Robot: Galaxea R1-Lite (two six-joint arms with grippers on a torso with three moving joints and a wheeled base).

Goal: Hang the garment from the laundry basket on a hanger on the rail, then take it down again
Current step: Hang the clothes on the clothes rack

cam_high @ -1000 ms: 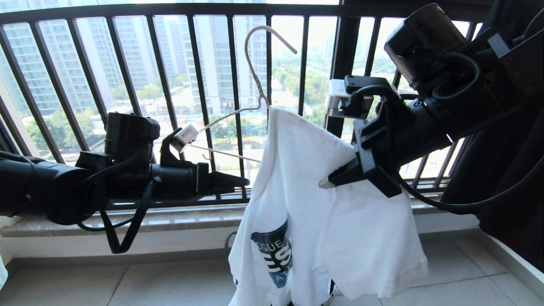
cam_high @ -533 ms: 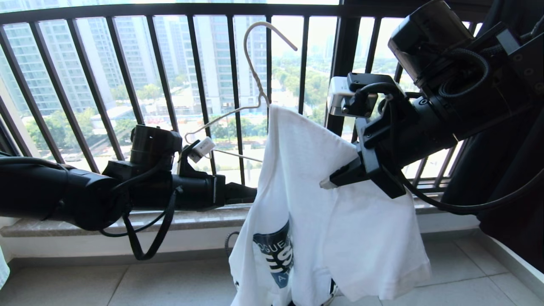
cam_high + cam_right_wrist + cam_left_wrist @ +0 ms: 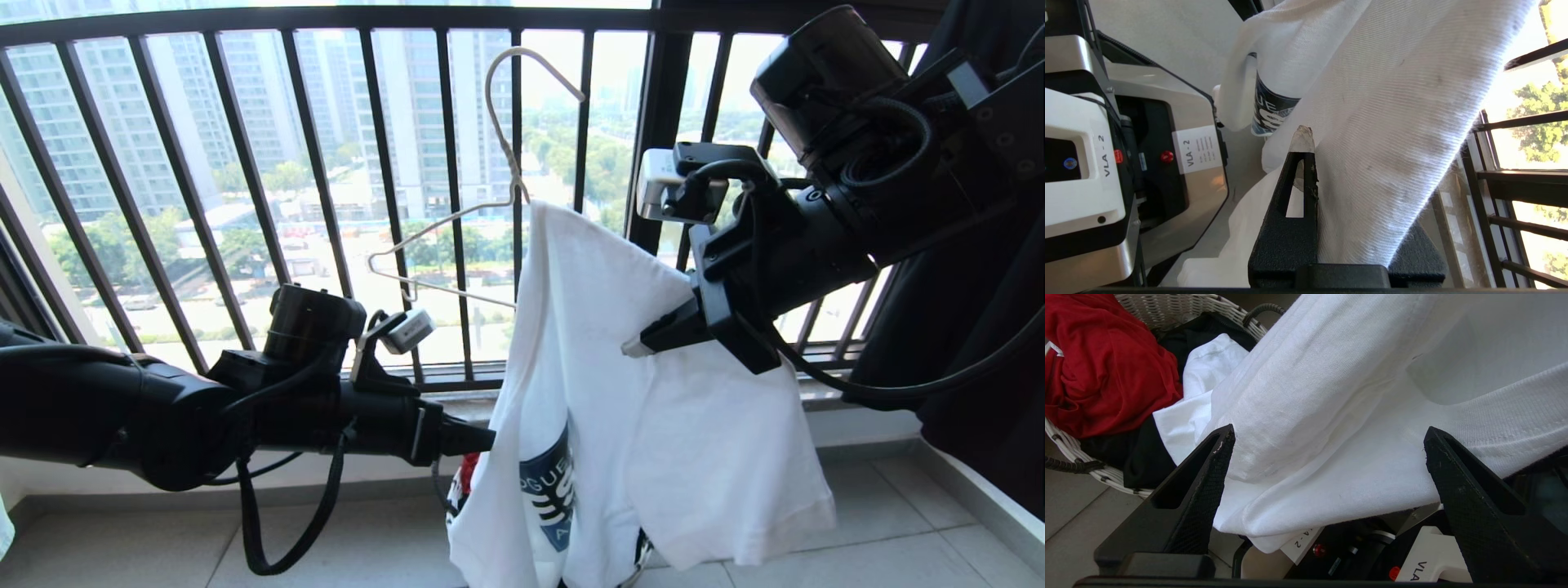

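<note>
Head view shows the white short-sleeved T-shirt with a dark blue chest print point(image 3: 645, 425) hanging lengthwise, top to bottom, in front of the dark barred balcony railing point(image 3: 245, 163), half threaded on the thin cream wire hanger point(image 3: 457, 220): one hanger arm is buried in the cloth, the other sticks out bare toward the robot's left, hook pointing up and resting on nothing that shows. No rail appears in any view. The right pincer point(image 3: 645, 343) is clamped on the shirt high on its right side, and the right wrist view confirms cloth pinched flat against a black finger point(image 3: 1294, 196); whether the hanger wire is caught in that pinch cannot be told. The left pincer point(image 3: 482, 437) sits low, level, with its tip touching the shirt's left edge beside the print; in the left wrist view its jaws stand wide, a fold of white cloth between them and nothing gripped. Beneath lies the round white woven laundry basket point(image 3: 1167, 310) holding a red garment point(image 3: 1106, 363) and a black one point(image 3: 1147, 457). As I judge it, the left arm is the nearer one to the unthreaded side, and its next grasp turns on this: the loose cloth lies straight ahead of its open jaws, while the bare hanger arm is well above it.
</note>
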